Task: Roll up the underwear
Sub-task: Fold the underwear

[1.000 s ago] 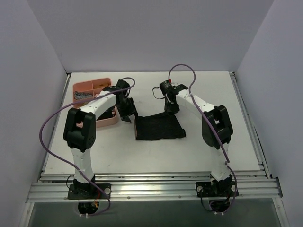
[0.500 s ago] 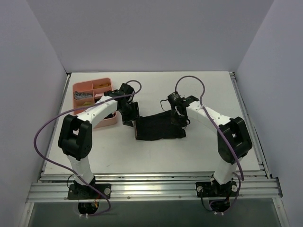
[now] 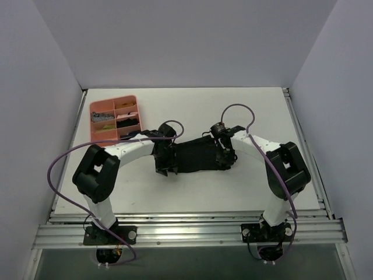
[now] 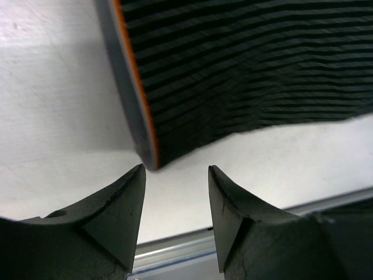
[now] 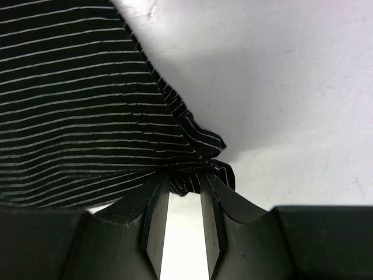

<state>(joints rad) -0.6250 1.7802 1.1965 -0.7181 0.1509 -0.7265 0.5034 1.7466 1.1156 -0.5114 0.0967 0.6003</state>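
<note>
Both arms have dropped lower and moved toward the front of the table since the earlier frame. Back then the left arm crossed over the pink tray [image 3: 113, 99]. Now the whole tray shows at the upper left.

The underwear [image 3: 195, 156] lies flat on the white table [image 3: 192, 192], in the middle of the top view. The left gripper [image 3: 165, 162] sits at its left end and the right gripper [image 3: 225, 154] at its right end.

In the left wrist view, the left gripper [image 4: 176, 172] has its fingers wide apart and holds nothing. The cloth corner with the orange band [image 4: 137, 87] lies just in front of the gap.

In the right wrist view, the right gripper [image 5: 183, 182] has its fingers close together with a thin gap. A bunched corner of the striped cloth [image 5: 201, 166] sits right at the tips. It is not clear whether they pinch it.

The step looks like taking hold of the two ends, so rolling has not started. Next, the left fingers likely need to slide forward over the band corner and close on it. Then both ends could turn over together.
</note>
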